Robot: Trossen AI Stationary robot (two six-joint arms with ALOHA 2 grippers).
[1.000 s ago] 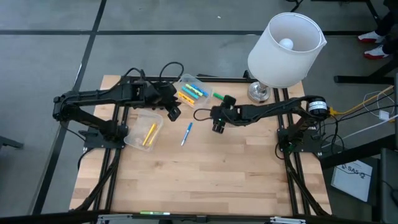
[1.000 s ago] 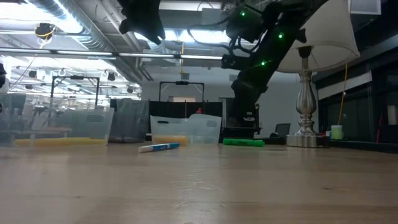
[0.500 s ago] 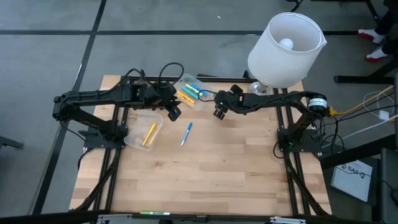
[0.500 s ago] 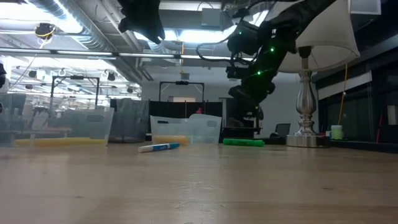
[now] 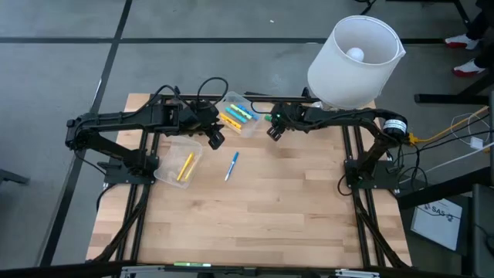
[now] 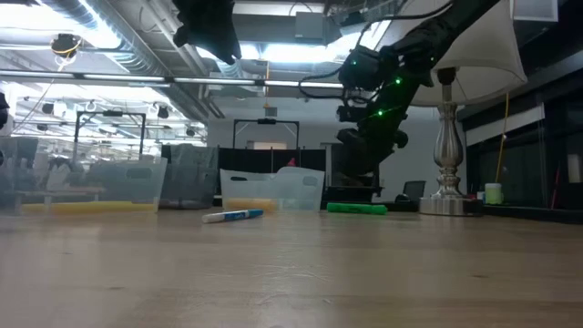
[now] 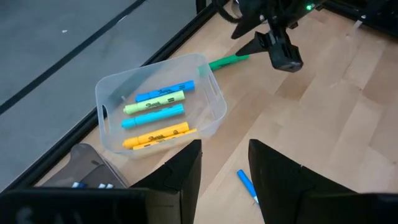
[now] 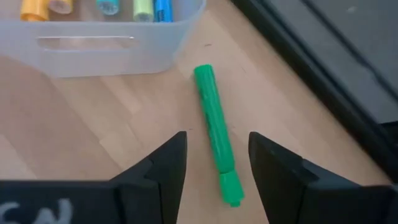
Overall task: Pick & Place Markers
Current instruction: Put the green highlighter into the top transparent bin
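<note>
The right end effector [image 8: 211,165], fingers spread and empty, hovers over the green marker [image 8: 216,130] near the bench's [image 5: 262,208] far edge, beside the clear marker bin [image 8: 93,37], apparently lining up a pick; left end effector [image 7: 224,171] waits open.

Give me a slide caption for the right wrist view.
Open right end effector poised over a green marker lying beside the clear bin.

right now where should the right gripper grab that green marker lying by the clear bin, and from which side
Grip the green marker around the middle of its barrel, coming straight down from above. It lies flat on the table, apart from the clear bin, with bare wood on both long sides for the fingers. The right gripper is open and already straddles the marker's line, so little realignment seems needed. The left gripper waits, open, above the bin.
</note>
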